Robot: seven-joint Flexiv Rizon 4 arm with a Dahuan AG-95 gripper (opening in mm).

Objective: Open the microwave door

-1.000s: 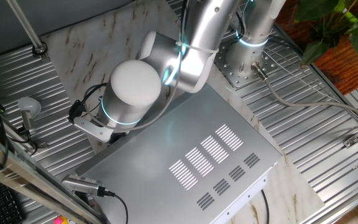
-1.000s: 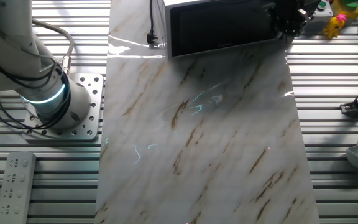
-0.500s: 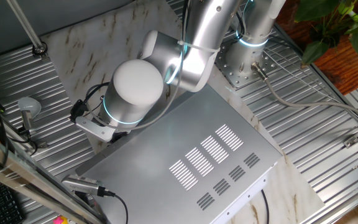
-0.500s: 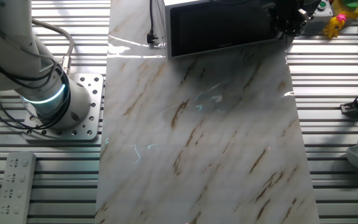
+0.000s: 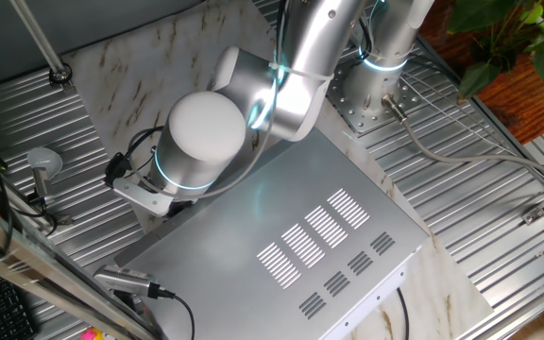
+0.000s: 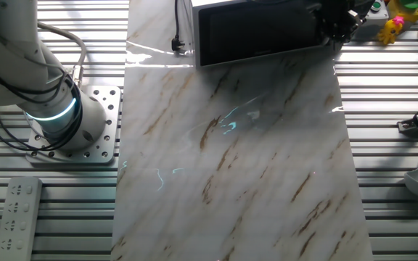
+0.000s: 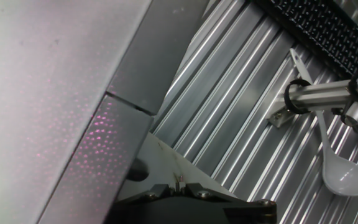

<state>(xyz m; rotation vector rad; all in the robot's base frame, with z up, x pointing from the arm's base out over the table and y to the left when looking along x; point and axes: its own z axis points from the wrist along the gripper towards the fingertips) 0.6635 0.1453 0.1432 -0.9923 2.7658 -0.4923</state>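
**One arm at the microwave's front corner, door shut**

One arm, and it is bent low over the near corner of the microwave (image 5: 300, 236), the big silver box with rows of vent slots across its top panel. From one fixed view the round white joint cap hides the gripper entirely; only a white bracket and black cables poke out beneath it, right at the box's front edge.

Over to the other fixed view: the microwave door (image 6: 256, 32) shows as a flat black glassy panel, sitting flush against the box front, closed. The gripper (image 6: 337, 23) is a dark cluster at the door's right end, pressed up close to that edge. Its fingers are pinched together, though the shape is dark and small.

The hand view looks down on the grey top of the microwave, which fills the space to the left of the hand, flecked with pink light dots. A seam runs across that surface just ahead of the hand. The black gripper body sits at the bottom edge, fingertips closed together. To the right of the hand lies the ribbed metal table (image 7: 241, 118), and farther right a white spoon (image 7: 344, 174) rests under a metal rod. A black keyboard (image 7: 328, 28) sits ahead and to the right.

Behind the arm, the marble board (image 6: 245, 167) lies bare in front of the door.
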